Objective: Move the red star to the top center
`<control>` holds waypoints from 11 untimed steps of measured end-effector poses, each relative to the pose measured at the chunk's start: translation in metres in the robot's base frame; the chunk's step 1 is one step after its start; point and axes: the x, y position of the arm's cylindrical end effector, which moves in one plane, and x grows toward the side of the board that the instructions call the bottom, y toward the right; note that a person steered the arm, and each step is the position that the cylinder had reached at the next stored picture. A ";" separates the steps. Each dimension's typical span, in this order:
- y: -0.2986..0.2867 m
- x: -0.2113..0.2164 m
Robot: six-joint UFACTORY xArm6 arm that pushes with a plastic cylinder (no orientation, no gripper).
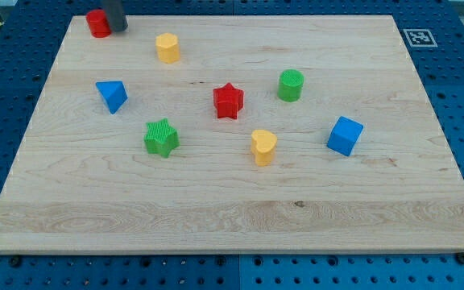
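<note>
Single dark grey rod, cylindrical, smooth matte surface, plain and uniform in colour, only a short lower section visible at the view's top edge, blunt flat end forming my tip (117, 29), upper length cropped by frame

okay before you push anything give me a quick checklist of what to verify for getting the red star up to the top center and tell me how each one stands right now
1. Target found: ok. The red star sits near the board's middle, apart from every other block.
2. My tip placed below the star for an upward push: not ok. It is at the view's top left, beside the red cylinder.
3. Straight path up to top center: ok. No block lies directly above the star.
4. Neighbours off that path: ok. The green cylinder is to the right, the yellow hexagon block to the left.
5. Approach spot below the star: ok, though the yellow heart and green star flank it.
</note>
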 end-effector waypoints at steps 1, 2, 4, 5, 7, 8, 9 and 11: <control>0.014 0.000; 0.083 0.001; 0.138 0.001; 0.138 0.001; 0.155 0.058; 0.153 0.120; 0.120 0.146; 0.144 0.201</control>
